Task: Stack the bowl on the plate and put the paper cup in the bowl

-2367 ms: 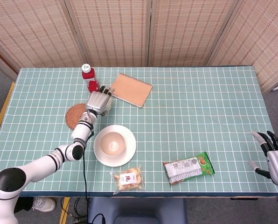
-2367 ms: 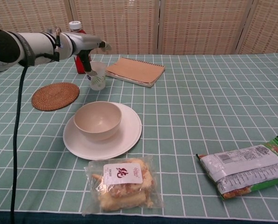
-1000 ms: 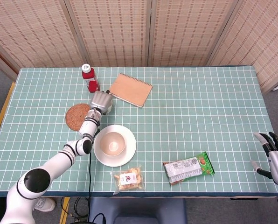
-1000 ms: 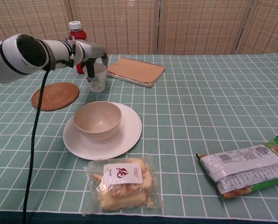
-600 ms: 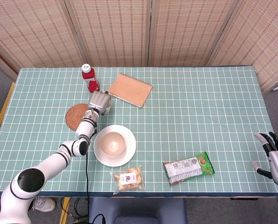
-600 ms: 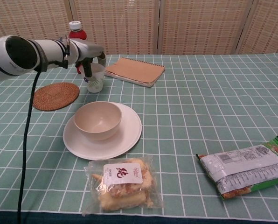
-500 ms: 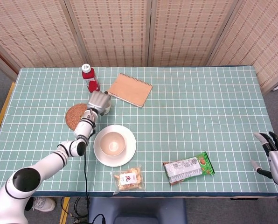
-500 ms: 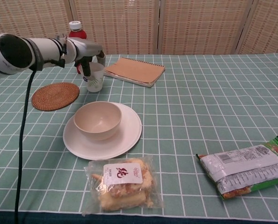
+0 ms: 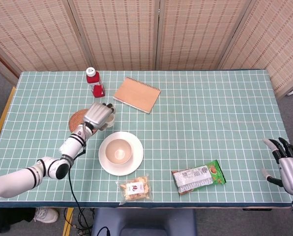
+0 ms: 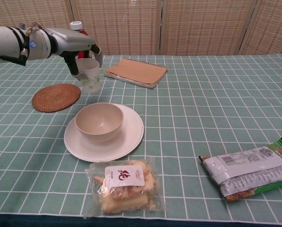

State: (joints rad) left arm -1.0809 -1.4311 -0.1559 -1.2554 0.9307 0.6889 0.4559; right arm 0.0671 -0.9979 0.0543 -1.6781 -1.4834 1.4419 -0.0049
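A beige bowl (image 9: 119, 150) (image 10: 99, 121) sits on the white plate (image 9: 133, 164) (image 10: 131, 137) near the table's front left. My left hand (image 9: 98, 116) (image 10: 79, 49) grips a white paper cup (image 10: 89, 73) and holds it lifted off the table, behind and left of the bowl. In the head view the hand covers most of the cup. My right hand (image 9: 289, 169) hovers open over the table's front right edge, far from everything.
A woven coaster (image 9: 78, 119) (image 10: 56, 97) lies left of the cup. A red bottle (image 9: 94, 82) (image 10: 77, 32) and a brown notebook (image 9: 136, 94) (image 10: 137, 72) sit behind. A snack bag (image 9: 135, 188) (image 10: 124, 184) lies before the plate, and a green packet (image 9: 199, 177) (image 10: 247, 171) lies front right.
My left hand closed on the cup, then lifted it off the table and carried it a little toward the front and left.
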